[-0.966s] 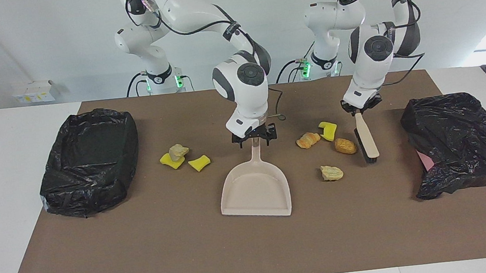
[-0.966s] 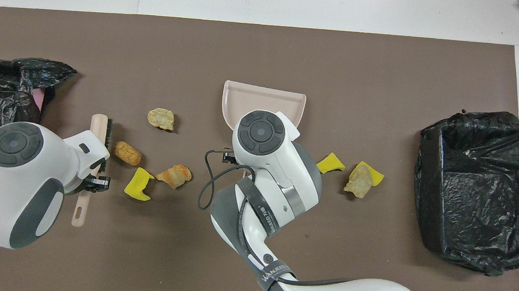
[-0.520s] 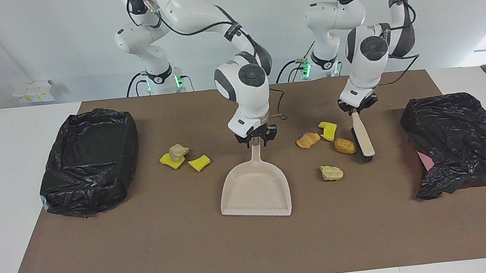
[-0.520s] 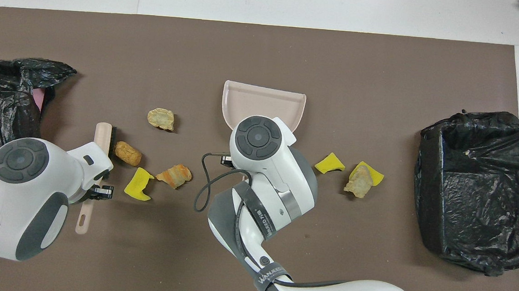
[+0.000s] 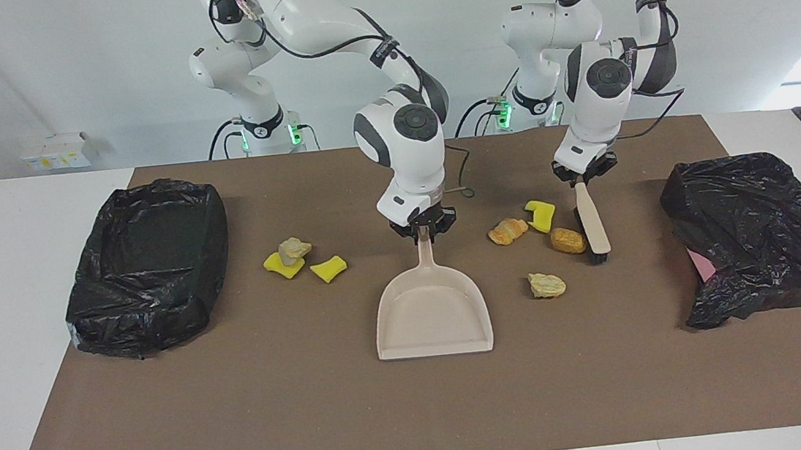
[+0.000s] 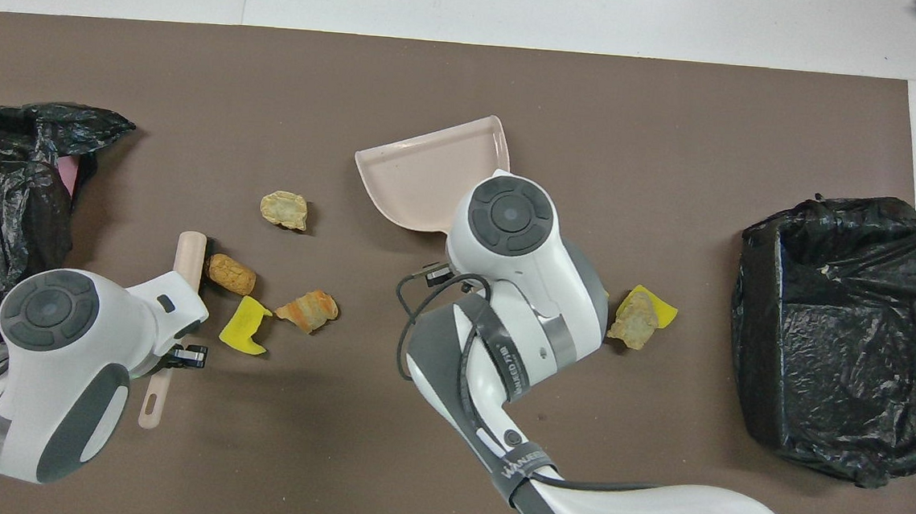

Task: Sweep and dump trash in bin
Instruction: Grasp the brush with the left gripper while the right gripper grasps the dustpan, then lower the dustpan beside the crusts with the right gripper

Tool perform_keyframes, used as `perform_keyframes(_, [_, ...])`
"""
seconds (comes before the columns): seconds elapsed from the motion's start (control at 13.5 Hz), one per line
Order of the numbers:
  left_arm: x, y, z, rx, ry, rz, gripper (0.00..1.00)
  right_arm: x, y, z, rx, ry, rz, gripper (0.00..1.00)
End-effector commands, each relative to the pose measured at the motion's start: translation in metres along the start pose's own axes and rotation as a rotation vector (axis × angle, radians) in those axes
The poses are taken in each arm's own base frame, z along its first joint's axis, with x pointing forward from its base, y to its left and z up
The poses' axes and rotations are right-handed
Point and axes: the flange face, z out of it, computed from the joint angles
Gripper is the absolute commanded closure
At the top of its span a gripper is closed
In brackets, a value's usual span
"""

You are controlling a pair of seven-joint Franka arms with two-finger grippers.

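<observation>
Fingers of our right gripper [image 5: 424, 228] were clamped on the handle of the beige dustpan [image 5: 432, 313], at mid-table. Our left gripper [image 5: 582, 175] pinched the brush [image 5: 592, 222] by its handle, the brush just beside a brown chunk [image 5: 568, 240]. Nearest us lay the yellow wedge [image 6: 244, 324] and the orange-brown chunk [image 6: 308, 309]; farther off, a tan lump [image 6: 285, 208]. Toward our right arm's end sat more trash [image 5: 302, 259] and, at that end, the black-lined bin [image 5: 147, 262]; a black bag [image 5: 758, 233] lay at our left arm's end.
</observation>
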Motion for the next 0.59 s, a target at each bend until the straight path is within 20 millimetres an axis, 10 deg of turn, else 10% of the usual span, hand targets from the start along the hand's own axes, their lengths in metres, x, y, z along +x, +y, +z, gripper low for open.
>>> perform_keyframes(0.0, [-0.014,0.007,0.003,-0.002,0.032,0.004,1.0,-0.047,0.012,-0.026,-0.003,0.004,-0.3,1.0])
perform_keyframes(0.52, [-0.022,0.034,0.001,-0.003,0.042,-0.08,1.0,-0.088,0.01,-0.008,-0.157,-0.114,-0.946,1.0])
